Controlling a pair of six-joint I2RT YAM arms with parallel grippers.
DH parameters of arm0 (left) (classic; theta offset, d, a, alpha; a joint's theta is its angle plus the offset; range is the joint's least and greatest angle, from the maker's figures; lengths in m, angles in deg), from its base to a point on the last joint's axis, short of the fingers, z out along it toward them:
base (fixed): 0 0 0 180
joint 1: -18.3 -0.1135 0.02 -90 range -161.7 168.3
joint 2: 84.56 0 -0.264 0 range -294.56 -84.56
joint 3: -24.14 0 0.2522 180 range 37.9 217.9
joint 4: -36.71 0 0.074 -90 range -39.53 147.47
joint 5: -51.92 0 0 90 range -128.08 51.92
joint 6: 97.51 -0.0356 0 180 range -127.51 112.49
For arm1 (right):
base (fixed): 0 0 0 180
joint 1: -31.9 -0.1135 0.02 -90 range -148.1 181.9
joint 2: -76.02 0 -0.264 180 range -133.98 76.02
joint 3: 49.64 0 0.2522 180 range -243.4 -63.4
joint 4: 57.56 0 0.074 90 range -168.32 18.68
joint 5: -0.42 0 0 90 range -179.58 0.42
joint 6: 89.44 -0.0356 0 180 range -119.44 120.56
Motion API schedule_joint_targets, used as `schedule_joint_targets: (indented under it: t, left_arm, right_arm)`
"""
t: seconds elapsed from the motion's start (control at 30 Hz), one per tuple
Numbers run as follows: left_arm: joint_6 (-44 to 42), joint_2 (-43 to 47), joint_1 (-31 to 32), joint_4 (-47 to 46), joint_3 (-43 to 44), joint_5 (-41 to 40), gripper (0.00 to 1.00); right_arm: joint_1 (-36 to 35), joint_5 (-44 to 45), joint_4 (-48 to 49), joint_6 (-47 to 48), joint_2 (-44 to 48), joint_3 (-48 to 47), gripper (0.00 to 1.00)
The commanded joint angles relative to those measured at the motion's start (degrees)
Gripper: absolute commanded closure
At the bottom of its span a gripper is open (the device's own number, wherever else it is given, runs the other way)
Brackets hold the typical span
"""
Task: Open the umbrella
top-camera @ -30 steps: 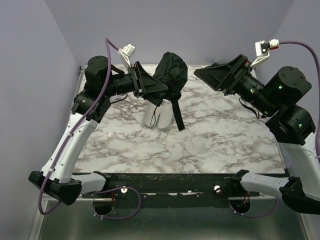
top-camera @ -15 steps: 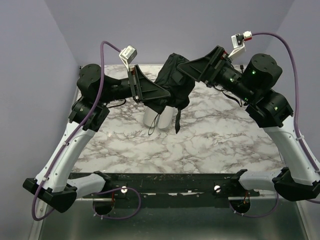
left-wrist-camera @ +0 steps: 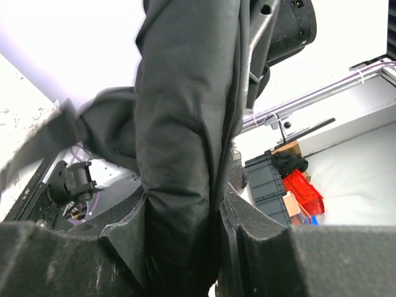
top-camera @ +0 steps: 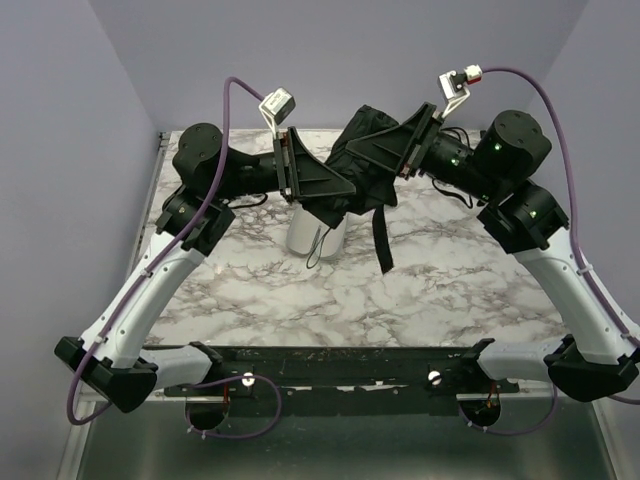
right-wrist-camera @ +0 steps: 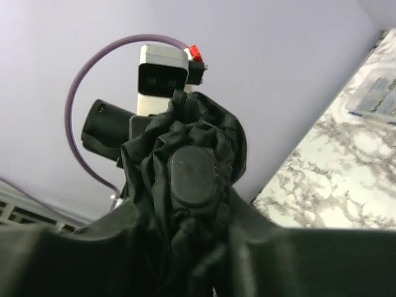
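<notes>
Slippage is my main worry here. Starting on the left: the left gripper (top-camera: 332, 188) is clamped on the umbrella (top-camera: 360, 165), and as far as I can see it's pinching loose black fabric rather than anything rigid. Its wrist view shows only folds of canopy squeezed between the fingers. The umbrella itself hangs in the air, bridging the gap between the two arms above the far part of the marble table (top-camera: 450, 290). It's not opened yet, its strap (top-camera: 381, 238) dangles down, and a white cylinder (top-camera: 316, 232) stands on the table right below. Over on the right, the right gripper (top-camera: 388, 152) has its fingers either side of the other end, where the rounded cap (right-wrist-camera: 193, 174) sits in bunched cloth, but I can't tell if it's actually biting or just straddling. My guess at what goes wrong: if the arms pull apart with only cloth in the jaws, the fabric slides or stretches instead of the shaft extending. Then the whole bundle could drop onto that cylinder and knock it over. The loose strap could also snag on a finger mid-pull — annoying, and easy to miss from above.
</notes>
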State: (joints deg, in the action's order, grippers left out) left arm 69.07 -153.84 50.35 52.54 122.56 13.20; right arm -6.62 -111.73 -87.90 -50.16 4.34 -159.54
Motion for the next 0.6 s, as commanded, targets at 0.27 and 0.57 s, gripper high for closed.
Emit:
schedule_joint_targets:
  t: [0.27, 0.57]
  left_arm:
    - [-16.70, -1.35, 0.43, 19.07, 12.88, -2.19, 0.01]
    - [-43.18, -0.05, 1.31, 51.95, 25.68, -25.23, 0.01]
  right_arm:
    - [-0.15, 2.00, -3.74, 0.97, 0.31, -4.14, 0.99]
    - [-0.15, 10.66, -19.30, 2.15, -3.45, -15.42, 0.99]
